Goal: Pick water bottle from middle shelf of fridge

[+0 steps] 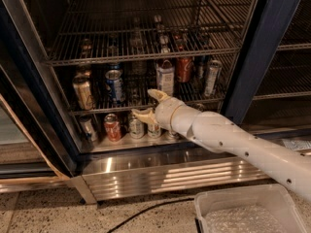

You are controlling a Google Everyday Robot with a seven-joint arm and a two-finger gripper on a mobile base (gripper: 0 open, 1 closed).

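Observation:
The fridge (272, 57) stands open, framed in dark blue. Its middle shelf (97, 109) is a wire rack holding tall cans, a white-labelled bottle (165, 76) and a faint clear water bottle (136, 90) between the blue can (115, 85) and that labelled bottle. My gripper (147, 104) hovers at the shelf's front rail, just in front of the water bottle and slightly right of it. It is half open, one finger up, one down-left, with nothing held. The white arm (233, 140) comes in from the lower right.
More bottles and cans show through the upper rack (146, 57). Short cans (112, 127) line the steel floor below my gripper. A ribbed steel base panel (170, 176) runs along the bottom. A clear plastic bin (248, 212) and a black cable (146, 210) lie on the floor.

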